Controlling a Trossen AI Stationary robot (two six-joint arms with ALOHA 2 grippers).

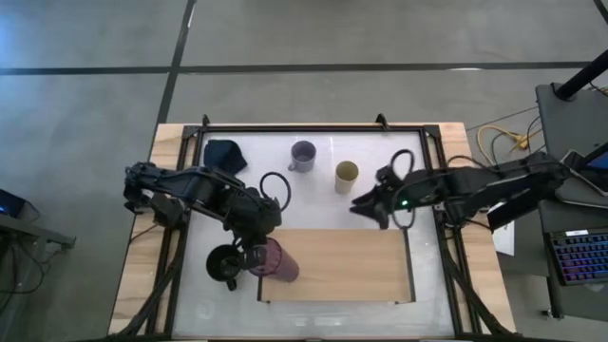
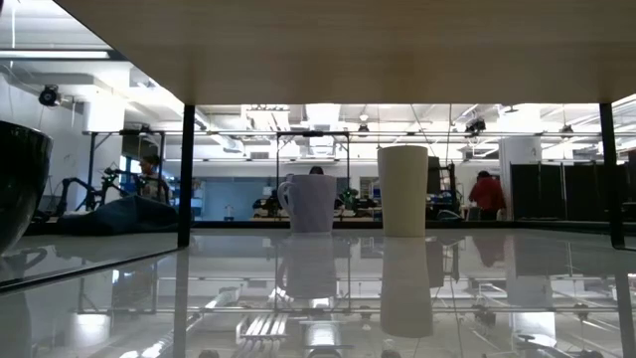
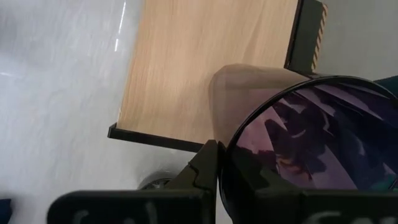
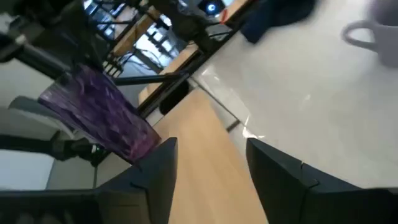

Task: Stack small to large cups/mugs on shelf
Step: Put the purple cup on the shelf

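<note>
I'm looking down on the table (image 1: 313, 302), white with a black frame, and the shelf (image 1: 347, 264) is lying across its near half as a light-wood board with a thin black rail at each end. My left arm is reaching in over the shelf's left end, and the left gripper (image 1: 258, 255) is gripping the tumbler (image 1: 277, 259), which is tilting with its base out over the board's left corner. From the left wrist the tumbler's (image 3: 314, 143) purple rim is filling the space between the fingers (image 3: 205, 168), pressed right against them, with the board below it. The black mug (image 1: 224, 263) is sitting on the white surface just off the shelf's left end, close beside that gripper. My right gripper (image 1: 372, 207) is hovering just past the shelf's far edge with its fingers spread apart and holding nothing; the yellow cup (image 1: 347, 176) is standing near it, just behind. The grey mug (image 1: 303, 156) is standing to the yellow cup's left, apart from it, and a blue cloth (image 1: 224, 155) is lying in the far-left corner. Across the table top I'm seeing an open, brightly lit workshop with a person in red (image 2: 488, 194) standing far back.
</note>
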